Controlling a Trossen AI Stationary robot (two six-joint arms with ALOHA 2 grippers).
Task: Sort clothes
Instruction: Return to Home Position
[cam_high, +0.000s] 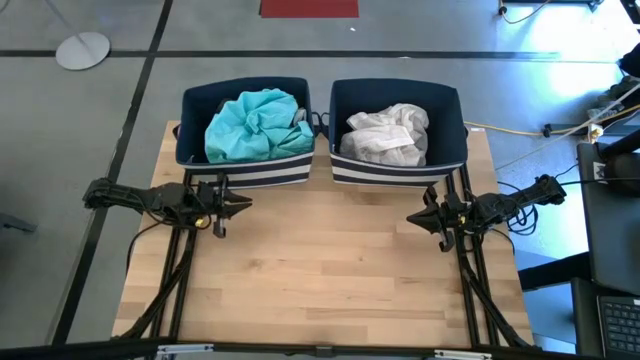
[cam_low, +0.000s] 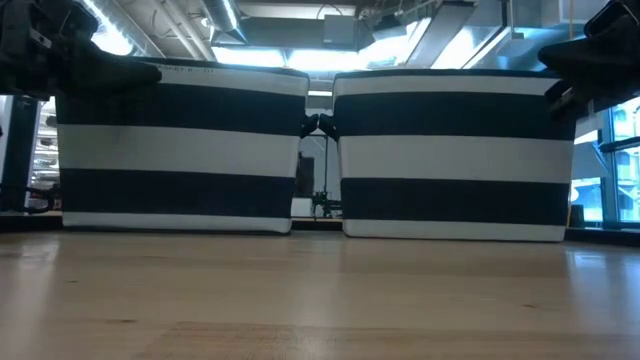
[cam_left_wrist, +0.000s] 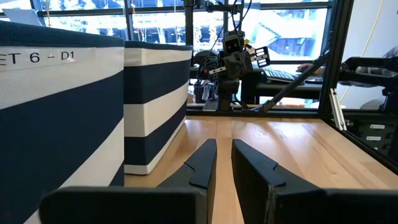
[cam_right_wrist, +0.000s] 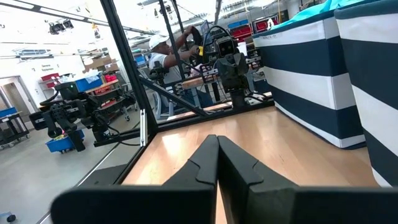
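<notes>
High view: both navy striped bins sit at the table's far edge. A teal garment is heaped in the left bin and a white garment in the right bin; no cloth lies on the wood. The left gripper hovers just near of the left bin, the right gripper just near of the right bin, both pointing inward. Low view: the bins' striped fronts and bare tabletop show. Left wrist view: the fingers stand narrowly parted, nothing between them, bin wall close alongside. Right wrist view: the fingers meet at the tips, empty. Sorting looks finished. To home well, draw each arm back level and slowly, clear of the bin walls, and settle both evenly.
</notes>
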